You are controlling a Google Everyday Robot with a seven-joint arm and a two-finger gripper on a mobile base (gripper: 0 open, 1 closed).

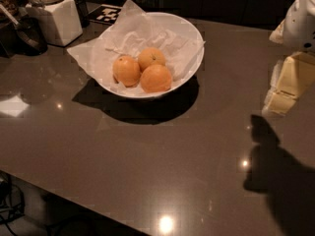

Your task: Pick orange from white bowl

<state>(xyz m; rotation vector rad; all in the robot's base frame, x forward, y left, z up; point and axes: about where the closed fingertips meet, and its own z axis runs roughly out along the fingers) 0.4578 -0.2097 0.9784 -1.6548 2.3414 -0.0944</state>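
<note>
The wide white bowl (194, 38), lined with crumpled white paper (93, 55), stands on the dark table at the upper middle. Three oranges lie in it: one on the left (126, 71), one at the back (151, 58) and one at the front (156, 78). My gripper (286, 85), pale yellow under a white arm part (301, 18), hangs at the right edge of the view. It is well to the right of the bowl and apart from it, above the table, and casts a dark shadow (275, 171) below.
A square white jar (55, 18) stands at the back left, with a dark utensil (27, 33) beside it. A black-and-white marker tag (107, 14) lies behind the bowl. The table's front edge (74, 198) runs diagonally at the lower left.
</note>
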